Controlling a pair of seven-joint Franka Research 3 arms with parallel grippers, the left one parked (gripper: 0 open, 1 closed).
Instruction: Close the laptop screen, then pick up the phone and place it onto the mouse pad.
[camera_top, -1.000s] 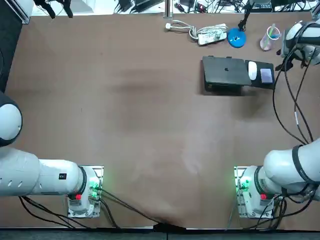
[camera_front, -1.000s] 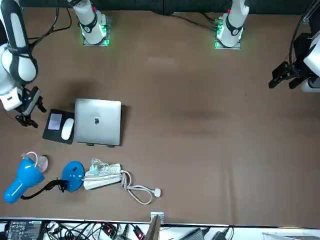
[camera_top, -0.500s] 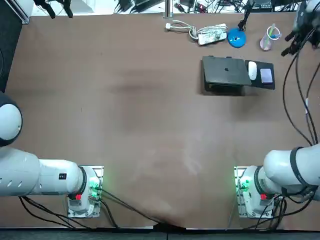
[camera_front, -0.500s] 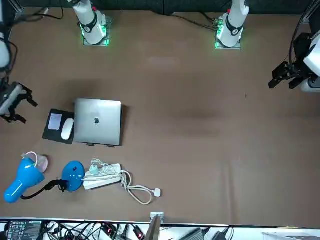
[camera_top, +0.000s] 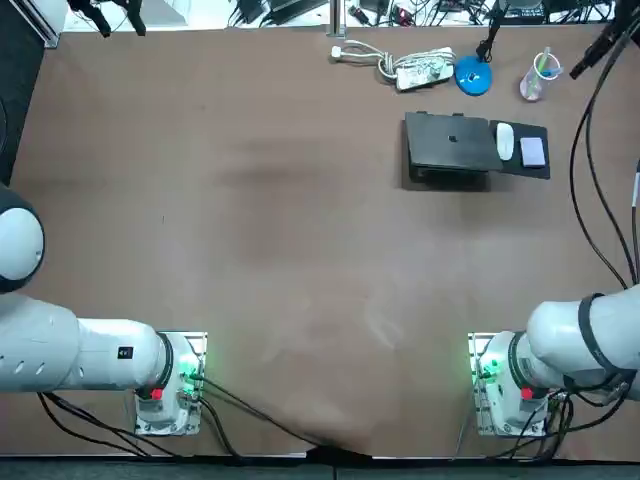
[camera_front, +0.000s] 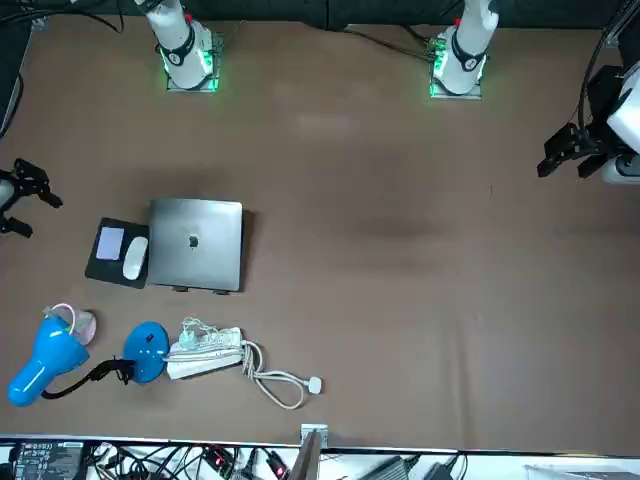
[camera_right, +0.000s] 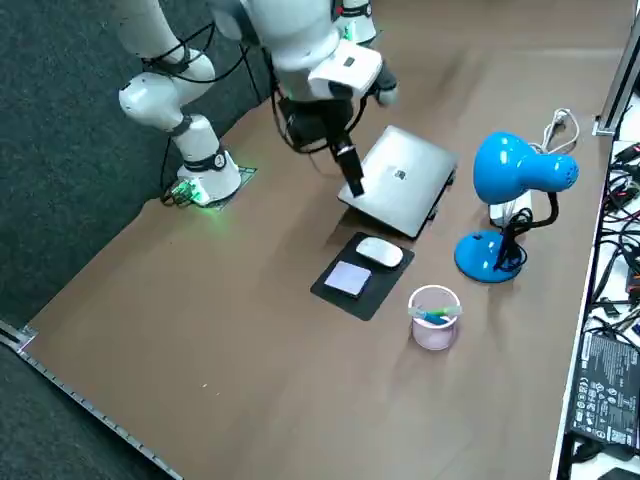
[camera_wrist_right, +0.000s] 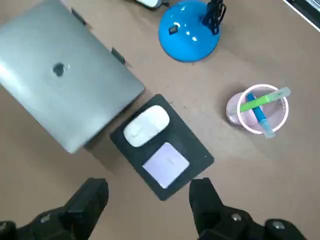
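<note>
Table: brown, bearing all items. Right arm: extended over the table's far right part, wrist turned downward. Laptop: lid partly open. Right gripper: raised clear of the table near the mouse pad, fingers spread wide, holding and touching nothing. Mouse pad: black, just beside the laptop. Phone: flat on the pad, next to the mouse.
</note>
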